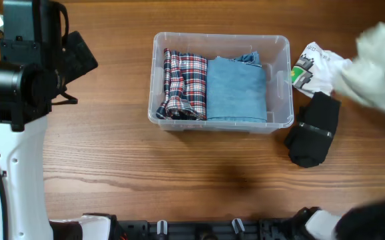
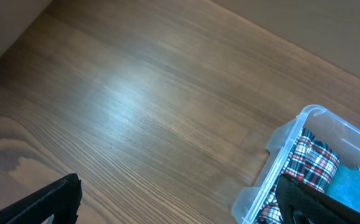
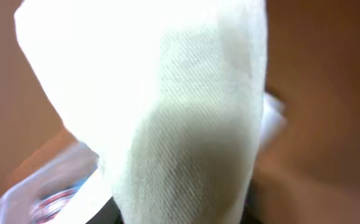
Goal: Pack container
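The bench [image 1: 179,180] is smooth brown wood with a fine straight grain and a soft sheen in the left wrist view. The container [image 1: 219,38] is clear, glossy plastic, the plaid cloth [image 1: 182,83] is woven and the blue denim [image 1: 236,90] is matt. The white cloth [image 3: 186,124] shows a fine diagonal weave, and the black cloth [image 1: 312,137] looks matt.

The counter [image 1: 179,180] is unobstructed at lower centre and left of the container [image 1: 222,37]. Inside, plaid cloth [image 1: 182,83] and denim [image 1: 236,90] leave only a strip along the right wall. At frame right, black garment [image 1: 312,130], printed garment [image 1: 316,67] and raised white cloth [image 1: 379,63] obstruct.
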